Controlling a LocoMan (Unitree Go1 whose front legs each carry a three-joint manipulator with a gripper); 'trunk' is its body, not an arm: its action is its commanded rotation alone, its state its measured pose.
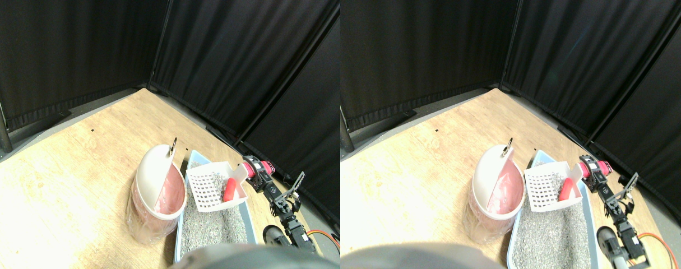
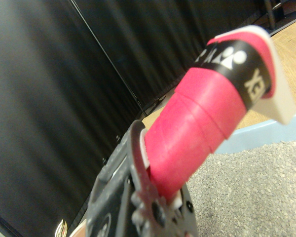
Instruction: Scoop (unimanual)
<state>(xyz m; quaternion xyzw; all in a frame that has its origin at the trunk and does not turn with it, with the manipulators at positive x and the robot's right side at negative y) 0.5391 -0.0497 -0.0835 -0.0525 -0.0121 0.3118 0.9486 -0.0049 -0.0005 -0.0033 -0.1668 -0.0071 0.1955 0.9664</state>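
Black curtains enclose a wooden floor where my claw (image 1: 254,170), clamped on the pink-wrapped handle (image 2: 197,123), holds the white slotted plastic scoop (image 1: 212,185) level over the blue tray's grey litter (image 1: 217,224), retaining its red object (image 1: 229,190) beside the pink-lined white bin (image 1: 155,190).

The bin (image 1: 158,193) stands just left of the litter tray (image 1: 190,168), over which the scoop (image 1: 214,188) hangs.
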